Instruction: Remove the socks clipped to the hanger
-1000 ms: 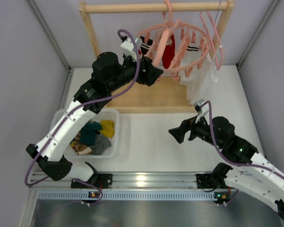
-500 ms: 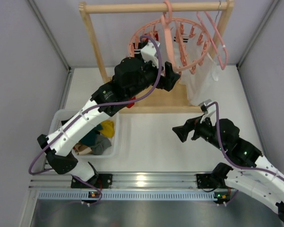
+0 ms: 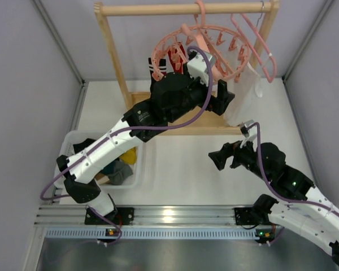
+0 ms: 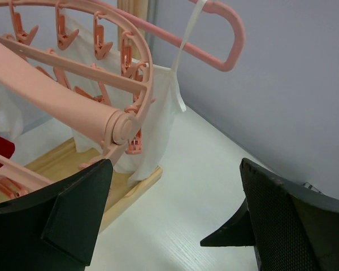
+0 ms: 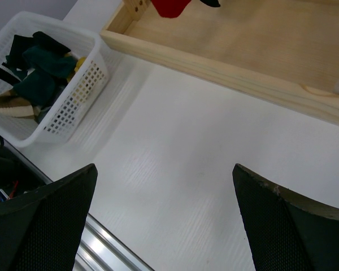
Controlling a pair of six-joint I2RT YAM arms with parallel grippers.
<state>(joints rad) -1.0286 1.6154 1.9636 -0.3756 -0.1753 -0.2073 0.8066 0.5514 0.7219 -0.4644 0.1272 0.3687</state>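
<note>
One white basket [image 5: 73, 101] at the left holds a heap of loose socks [image 3: 120, 171], too tangled to count. Three clipped socks [image 3: 158, 66], two striped and one red, hang from the one round pink hanger [image 4: 73, 104]. The left gripper [image 4: 172, 192] is spread empty beneath the hanger's rim, near one white bag [image 3: 244, 96]. The right gripper [image 3: 216, 160] gapes empty over the table [image 3: 175, 169].
</note>
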